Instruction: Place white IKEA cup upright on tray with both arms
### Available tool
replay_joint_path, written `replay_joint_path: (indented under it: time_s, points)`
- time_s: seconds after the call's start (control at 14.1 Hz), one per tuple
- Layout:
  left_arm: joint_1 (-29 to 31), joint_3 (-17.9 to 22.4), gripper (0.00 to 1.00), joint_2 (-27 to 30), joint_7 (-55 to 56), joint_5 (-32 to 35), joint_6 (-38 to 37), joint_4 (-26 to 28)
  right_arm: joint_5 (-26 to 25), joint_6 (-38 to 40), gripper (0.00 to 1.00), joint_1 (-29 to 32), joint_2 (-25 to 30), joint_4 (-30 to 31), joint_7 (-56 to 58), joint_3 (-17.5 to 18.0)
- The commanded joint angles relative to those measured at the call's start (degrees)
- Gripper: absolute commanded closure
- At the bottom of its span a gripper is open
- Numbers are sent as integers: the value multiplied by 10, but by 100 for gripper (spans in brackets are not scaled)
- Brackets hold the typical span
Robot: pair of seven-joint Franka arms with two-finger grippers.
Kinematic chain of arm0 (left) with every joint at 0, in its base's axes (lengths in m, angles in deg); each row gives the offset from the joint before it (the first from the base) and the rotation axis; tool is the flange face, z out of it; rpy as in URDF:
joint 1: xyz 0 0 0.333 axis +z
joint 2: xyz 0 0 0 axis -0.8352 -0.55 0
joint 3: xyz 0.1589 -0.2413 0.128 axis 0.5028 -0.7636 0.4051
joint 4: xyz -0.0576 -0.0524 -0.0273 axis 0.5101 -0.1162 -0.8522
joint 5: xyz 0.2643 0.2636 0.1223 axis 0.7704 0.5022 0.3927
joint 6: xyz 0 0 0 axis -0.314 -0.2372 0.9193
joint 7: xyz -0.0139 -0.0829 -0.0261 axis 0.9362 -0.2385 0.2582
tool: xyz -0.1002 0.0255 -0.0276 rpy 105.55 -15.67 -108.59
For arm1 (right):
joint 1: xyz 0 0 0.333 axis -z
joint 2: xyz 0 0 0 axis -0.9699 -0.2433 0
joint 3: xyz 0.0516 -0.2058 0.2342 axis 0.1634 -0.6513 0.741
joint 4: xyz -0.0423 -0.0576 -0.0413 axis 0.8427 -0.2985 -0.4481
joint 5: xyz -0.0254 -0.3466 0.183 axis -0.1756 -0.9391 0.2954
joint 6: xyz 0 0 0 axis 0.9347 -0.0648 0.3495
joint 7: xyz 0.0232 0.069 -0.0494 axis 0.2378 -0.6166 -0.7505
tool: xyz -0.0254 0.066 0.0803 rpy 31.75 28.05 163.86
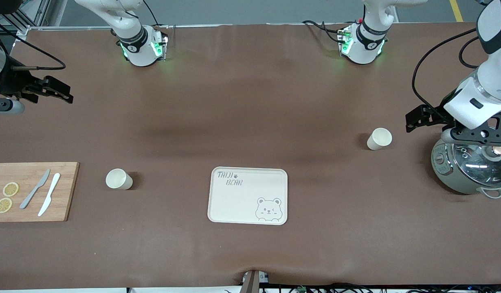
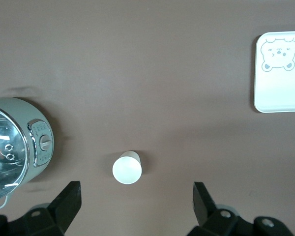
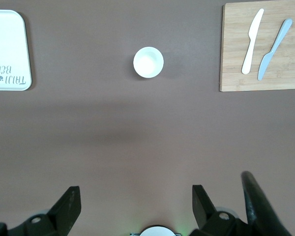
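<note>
two white cups (image 1: 379, 138) (image 1: 119, 179) on the counter (image 1: 250, 122): likely light, stiff, slick-walled; best gripped across the rim. left pincer (image 1: 421, 118) and right pincer (image 1: 57, 91) both released, high, holding nothing.

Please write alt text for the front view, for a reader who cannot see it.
An empty cream tray lies on a brown table, with one white cup toward the right arm's end and another white cup toward the left arm's end. Both grippers wait open at the table's ends, right gripper and left gripper.
</note>
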Motion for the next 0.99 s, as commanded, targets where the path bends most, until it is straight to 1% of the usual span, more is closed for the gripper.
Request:
replay_joint_path:
  time_s: [0.0, 0.07, 0.14, 0.43, 0.64, 0.85, 0.92]
  points:
    - [-1, -3, 0, -3, 6, 10, 11, 5, -8, 7, 0, 4, -1, -14, 4, 0]
    - [1, -4, 0, -3, 7, 9, 18, 13, -8, 11, 0, 5, -1, -18, 5, -1]
    - [2, -3, 0, 2, 7, 9, 33, 34, -8, 23, 0, 4, -1, -22, 7, -1]
    - [9, -3, 0, 39, 0, 15, 133, 146, -11, 26, 0, 2, 0, -27, 6, 1]
    - [11, 0, 0, 54, -31, 15, 174, 200, -25, 26, 0, -1, 0, -30, 4, 4]
    - [22, 3, 0, 83, -55, 15, 242, 277, -23, 27, 0, 2, -1, -35, 5, 1]
    - [26, 3, 0, 88, -67, 15, 253, 293, -23, 30, 0, 1, -1, -35, 11, 2]
